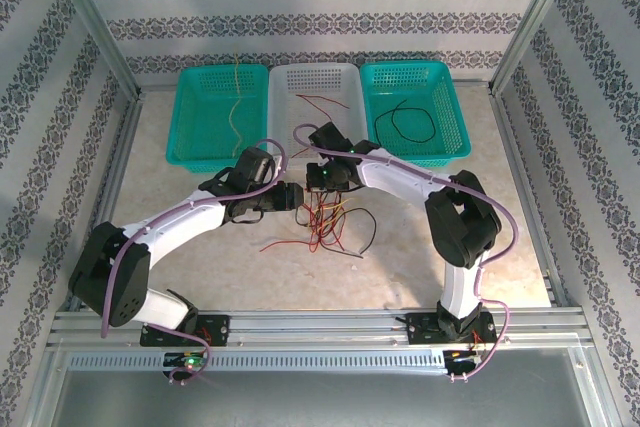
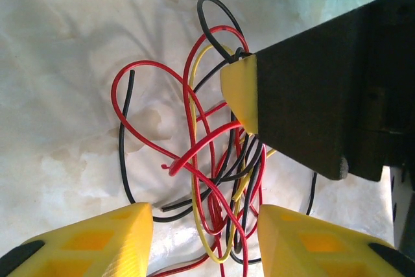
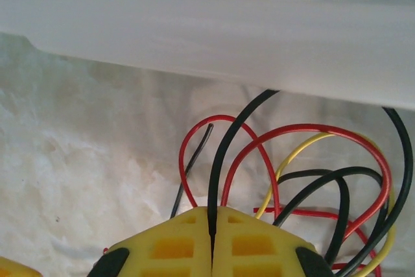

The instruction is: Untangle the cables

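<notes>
Bare desk (image 1: 300, 282) is lying open between the arm bases and the cables (image 1: 322, 225). They are sitting mid-desk as a loose knot, spreading mostly left to right, with a red end (image 1: 275, 245) trailing left and a black end (image 1: 372, 233) trailing right. The left jaws are standing spread, with strands running between them. The right jaws are pressing together, pinching a black cable (image 3: 219, 160) that is arching away toward the white basket (image 1: 285, 82). The left teal basket (image 1: 200, 117) and right teal basket (image 1: 450, 97) are flanking it along the far edge.
</notes>
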